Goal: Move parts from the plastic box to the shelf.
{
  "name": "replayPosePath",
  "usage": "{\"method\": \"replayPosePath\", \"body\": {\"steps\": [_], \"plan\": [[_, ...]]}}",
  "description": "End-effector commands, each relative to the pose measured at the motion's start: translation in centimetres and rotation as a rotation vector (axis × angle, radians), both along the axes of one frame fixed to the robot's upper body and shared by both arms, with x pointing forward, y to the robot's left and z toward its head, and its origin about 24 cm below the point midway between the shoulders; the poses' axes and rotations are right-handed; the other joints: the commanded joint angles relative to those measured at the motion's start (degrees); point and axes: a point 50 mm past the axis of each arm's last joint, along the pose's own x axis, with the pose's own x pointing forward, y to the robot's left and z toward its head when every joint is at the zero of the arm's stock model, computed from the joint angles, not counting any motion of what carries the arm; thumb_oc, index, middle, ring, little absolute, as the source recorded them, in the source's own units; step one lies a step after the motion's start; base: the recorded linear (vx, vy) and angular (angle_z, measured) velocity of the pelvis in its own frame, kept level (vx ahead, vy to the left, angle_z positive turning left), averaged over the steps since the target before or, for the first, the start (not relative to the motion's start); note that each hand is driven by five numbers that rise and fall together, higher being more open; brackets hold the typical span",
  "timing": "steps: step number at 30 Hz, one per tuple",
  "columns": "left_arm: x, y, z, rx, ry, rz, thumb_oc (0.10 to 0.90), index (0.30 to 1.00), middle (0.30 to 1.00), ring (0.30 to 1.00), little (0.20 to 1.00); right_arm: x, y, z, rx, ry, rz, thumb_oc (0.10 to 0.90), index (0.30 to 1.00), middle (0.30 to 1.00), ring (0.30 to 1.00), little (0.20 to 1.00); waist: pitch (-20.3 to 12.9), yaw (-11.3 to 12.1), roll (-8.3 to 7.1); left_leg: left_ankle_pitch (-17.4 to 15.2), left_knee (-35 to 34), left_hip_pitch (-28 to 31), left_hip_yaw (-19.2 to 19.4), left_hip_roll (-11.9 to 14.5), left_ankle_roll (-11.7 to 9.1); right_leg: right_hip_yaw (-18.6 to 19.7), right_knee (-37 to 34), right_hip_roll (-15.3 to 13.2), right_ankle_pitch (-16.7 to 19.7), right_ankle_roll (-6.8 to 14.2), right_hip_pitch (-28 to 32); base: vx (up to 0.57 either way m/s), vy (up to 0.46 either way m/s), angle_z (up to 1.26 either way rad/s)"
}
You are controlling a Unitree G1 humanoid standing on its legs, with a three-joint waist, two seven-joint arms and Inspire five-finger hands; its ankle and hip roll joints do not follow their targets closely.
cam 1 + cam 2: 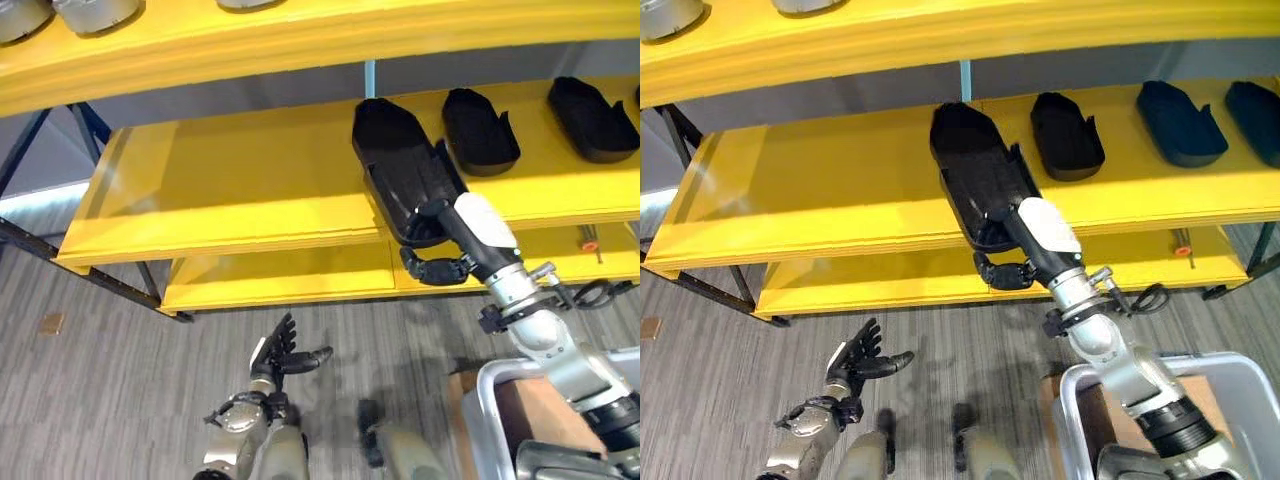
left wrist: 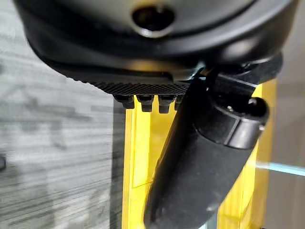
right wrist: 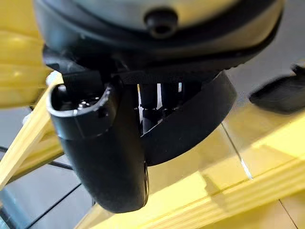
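Right hand grips a black part at its near end, fingers curled inside it and thumb underneath, with the part held up above the yellow shelf and its held end jutting past the front edge. Three more parts sit further right on that shelf, well apart from it. Left hand hangs low over the floor, fingers spread and holding nothing, and the grey box shows at the lower right.
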Motion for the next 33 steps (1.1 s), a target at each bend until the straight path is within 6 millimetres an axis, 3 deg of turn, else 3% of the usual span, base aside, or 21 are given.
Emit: {"method": "replayPosePath", "body": {"steps": [1, 5, 6, 13, 24, 33], "plan": [[0.9, 1.8, 3.0, 0.059, -0.17, -0.002, 0.9, 1.0, 1.0, 1.0, 1.0, -1.0, 1.1, 5.6, 0.116, -0.294, 0.097, 0.4, 0.3, 0.3, 0.3, 0.3, -5.3, 1.6, -2.94, 3.9, 0.8, 3.9, 3.3, -4.2, 0.3, 7.9, -12.3, -7.4, 4.4, 9.5, 10.7, 0.2, 0.158, 0.06], [0.9, 2.0, 3.1, 0.057, -0.178, 0.009, 0.9, 1.0, 1.0, 1.0, 1.0, -1.2, 1.4, 4.7, 0.123, -0.254, 0.099, 0.4, 0.3, 0.3, 0.3, 0.3, -6.9, 1.5, -2.26, 0.5, -0.9, 7.6, 5.3, -5.5, 1.4, 8.6, -13.8, -9.2, 4.4, 10.6, 12.8, 0.24, 0.22, -0.38], [1.1, 2.1, 3.3, 0.072, -0.187, -0.002, 0.9, 1.0, 1.0, 1.0, 1.0, -1.2, 1.3, 4.5, 0.13, -0.249, 0.088, 0.4, 0.3, 0.3, 0.3, 0.3, -7.3, 1.6, -2.62, -1.5, -0.1, 8.2, 6.5, -6.8, 2.5, 9.1, -14.7, -11.0, 4.7, 11.6, 13.8, 0.23, 0.221, -0.37], [2.3, 2.5, 4.4, 0.111, -0.227, 0.001, 0.9, 1.0, 1.0, 1.0, 1.0, -0.8, 1.3, 4.5, 0.124, -0.248, 0.072, 0.4, 0.3, 0.3, 0.3, 0.3, -7.6, 1.9, -3.86, -5.8, 2.8, 7.8, 9.8, -9.8, 4.6, 9.5, -15.8, -15.6, 6.9, 14.5, 13.5, 0.16, 0.175, -0.19], [3.1, 2.2, 5.4, 0.101, -0.27, 0.003, 0.9, 1.0, 1.0, 1.0, 1.0, 0.0, 2.6, 5.5, 0.129, -0.266, 0.111, 0.4, 0.3, 0.3, 0.3, 0.3, -6.7, 2.4, -5.38, -7.9, 4.7, 4.0, 11.2, -11.7, 5.9, 9.6, -16.7, -18.2, 10.8, 16.4, 10.1, 0.04, 0.058, 0.03], [3.5, 2.7, 6.0, 0.112, -0.293, 0.024, 0.9, 1.0, 1.0, 1.0, 1.0, 1.7, 3.7, 6.1, 0.138, -0.258, 0.119, 0.4, 0.3, 0.3, 0.3, 0.3, -4.9, 3.9, -6.32, -7.9, 5.6, 0.5, 10.4, -12.0, 6.2, 8.5, -17.3, -18.8, 12.2, 16.6, 7.9, -0.01, 0.007, 0.0]]}}
